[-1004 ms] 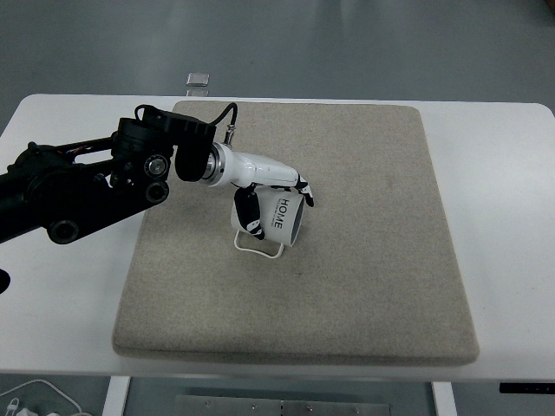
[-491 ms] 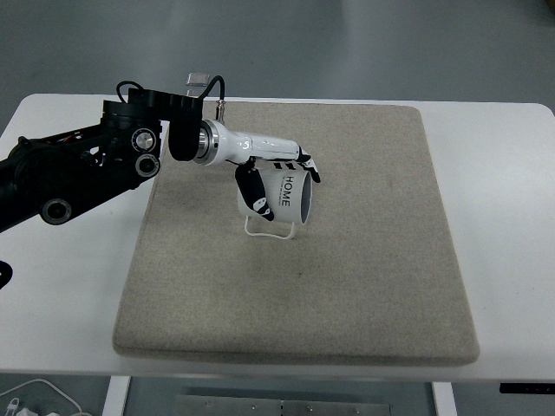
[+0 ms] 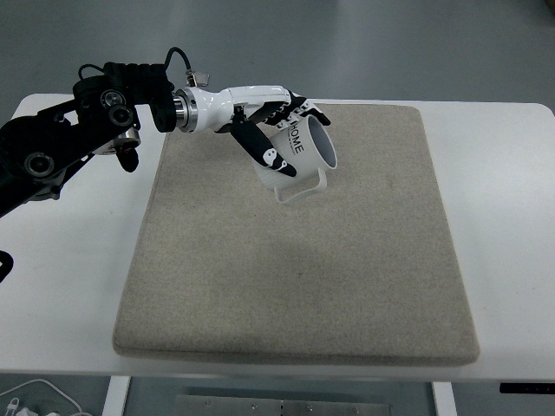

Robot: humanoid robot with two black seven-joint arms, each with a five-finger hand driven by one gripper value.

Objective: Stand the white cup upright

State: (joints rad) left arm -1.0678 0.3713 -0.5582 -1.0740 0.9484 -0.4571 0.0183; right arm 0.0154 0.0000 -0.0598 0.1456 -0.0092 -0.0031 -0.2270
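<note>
The white cup [image 3: 299,153] with dark print on its side is held in the air over the far part of the grey mat [image 3: 347,277]. It is tilted, its open mouth facing right and up, its wire-like handle hanging below. My left hand [image 3: 279,130] is shut on the cup, thumb on the near side and fingers over the top. The black left arm [image 3: 78,130] reaches in from the left edge. My right arm is out of view.
The grey mat covers most of the white table [image 3: 512,217]. A small grey object [image 3: 199,80] lies at the table's far edge behind the arm. White cables [image 3: 35,400] lie below the table's near left corner.
My left hand has lifted the cup up and away toward the far side of the mat, and turned it so that its mouth points more upward.
</note>
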